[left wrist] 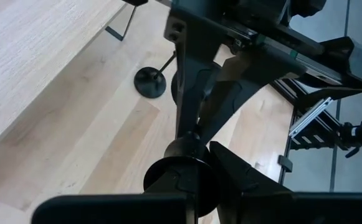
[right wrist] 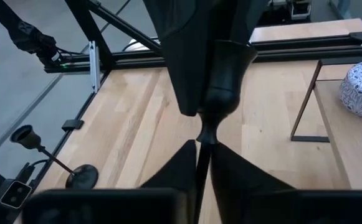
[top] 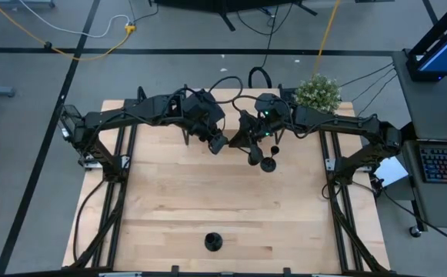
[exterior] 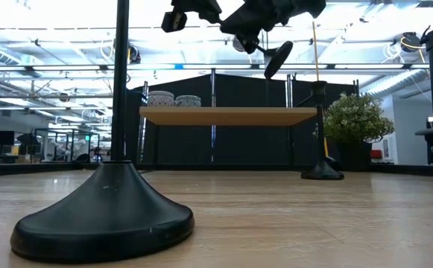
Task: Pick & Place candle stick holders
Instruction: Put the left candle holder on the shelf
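both grippers, left gripper [top: 218, 143] and right gripper [top: 254, 156], have jaws clenched on one candle stick holder [top: 268, 162] lifted above the bench [top: 208, 192]; its cup looks empty.

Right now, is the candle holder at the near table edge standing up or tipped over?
Upright: the candle stick holder sits flat on its round base, stem rising straight.

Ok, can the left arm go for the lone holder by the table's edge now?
Probably not yet: the left claw is shut on the raised holder that the right claw also grips. Nothing else blocks the lone holder.
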You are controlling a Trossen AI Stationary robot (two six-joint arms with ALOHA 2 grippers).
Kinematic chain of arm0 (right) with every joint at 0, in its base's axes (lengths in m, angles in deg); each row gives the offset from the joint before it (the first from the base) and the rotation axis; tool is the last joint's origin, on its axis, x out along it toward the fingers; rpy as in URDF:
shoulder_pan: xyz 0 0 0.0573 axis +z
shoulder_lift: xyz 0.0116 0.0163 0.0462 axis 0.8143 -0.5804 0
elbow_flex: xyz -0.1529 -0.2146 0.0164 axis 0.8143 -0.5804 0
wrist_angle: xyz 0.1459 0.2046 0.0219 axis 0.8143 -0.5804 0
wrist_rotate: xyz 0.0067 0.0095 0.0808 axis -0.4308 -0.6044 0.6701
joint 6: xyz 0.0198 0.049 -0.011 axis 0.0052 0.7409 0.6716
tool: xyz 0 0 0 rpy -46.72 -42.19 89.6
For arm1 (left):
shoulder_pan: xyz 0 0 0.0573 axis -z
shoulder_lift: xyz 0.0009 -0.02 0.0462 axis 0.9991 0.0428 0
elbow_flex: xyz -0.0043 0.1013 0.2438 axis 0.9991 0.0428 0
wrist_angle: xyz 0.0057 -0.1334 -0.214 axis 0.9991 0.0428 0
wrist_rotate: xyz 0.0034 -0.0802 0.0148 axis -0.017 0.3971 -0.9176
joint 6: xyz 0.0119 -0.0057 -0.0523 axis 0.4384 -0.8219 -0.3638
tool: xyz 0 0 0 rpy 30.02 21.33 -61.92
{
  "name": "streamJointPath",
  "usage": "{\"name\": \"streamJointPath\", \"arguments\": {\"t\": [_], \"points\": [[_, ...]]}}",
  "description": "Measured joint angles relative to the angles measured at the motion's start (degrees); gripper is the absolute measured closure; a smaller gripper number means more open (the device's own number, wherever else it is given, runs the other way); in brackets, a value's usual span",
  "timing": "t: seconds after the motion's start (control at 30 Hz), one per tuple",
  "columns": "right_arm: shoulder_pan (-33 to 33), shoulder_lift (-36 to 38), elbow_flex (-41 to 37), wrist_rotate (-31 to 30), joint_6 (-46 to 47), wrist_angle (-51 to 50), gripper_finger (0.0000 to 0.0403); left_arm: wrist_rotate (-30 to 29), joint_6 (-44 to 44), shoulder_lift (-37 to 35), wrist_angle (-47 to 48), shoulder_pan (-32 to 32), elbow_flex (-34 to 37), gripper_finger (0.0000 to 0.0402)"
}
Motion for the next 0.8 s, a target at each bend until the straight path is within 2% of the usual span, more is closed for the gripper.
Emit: {"name": "streamJointPath", "arguments": {"t": [0.1,0.3,0.47,0.57,0.8], "points": [[0.0,0.0,0.0,-0.3,-0.2,-0.1,0.0391,-0.7,0.0,0.0,0.1,0.0,0.0,0.0381],[0.0,0.0,0.0,-0.5,0.4,-0.2,0.0392,-0.7,-0.3,0.0,0.0,0.0,0.1,0.0381],[0.0,0.0,0.0,-3.1,0.6,-0.2,0.0395,-1.5,-0.2,0.0,0.1,0.0,0.1,0.038],[0.0,0.0,0.0,-3.3,0.0,-0.1,0.0395,-1.3,0.0,0.0,-0.2,0.0,0.1,0.0343],[0.0,0.0,0.0,-5.4,0.3,-0.2,0.0396,-1.0,2.2,-0.6,-0.5,-0.7,0.1,0.0216]]}}
